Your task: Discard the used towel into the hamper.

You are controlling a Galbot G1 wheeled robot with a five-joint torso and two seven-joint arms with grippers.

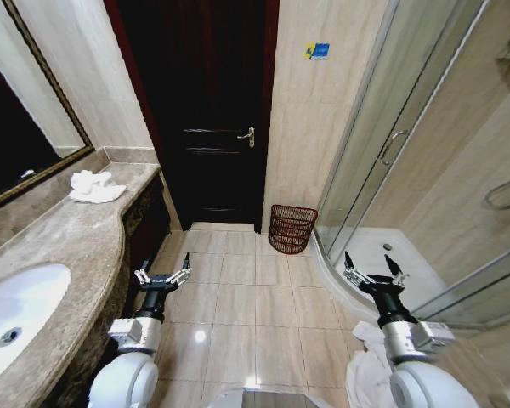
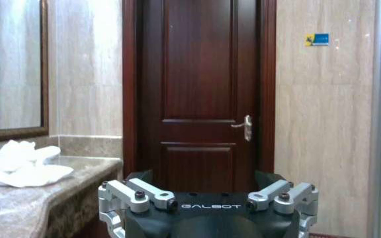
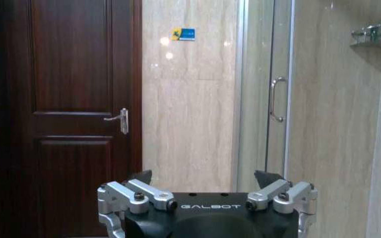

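The used towel (image 1: 96,187) is a crumpled white heap at the far end of the marble counter (image 1: 76,246), below the mirror; the left wrist view shows the towel (image 2: 24,163) too. On the floor by the wall right of the door stands the hamper (image 1: 291,229), a small round reddish-brown slatted basket. My left gripper (image 1: 162,278) is open and empty over the floor tiles beside the counter's front, well short of the towel. My right gripper (image 1: 374,270) is also open and empty, near the shower's curved threshold. Each wrist view shows its own gripper, left (image 2: 204,177) and right (image 3: 204,176), with jaws spread.
A white sink (image 1: 17,319) is set in the counter at near left. A shut dark wooden door (image 1: 212,127) faces me. The glass shower enclosure (image 1: 382,153) takes the right side. A white cloth (image 1: 367,374) lies low by my right arm. Tiled floor (image 1: 238,289) lies between.
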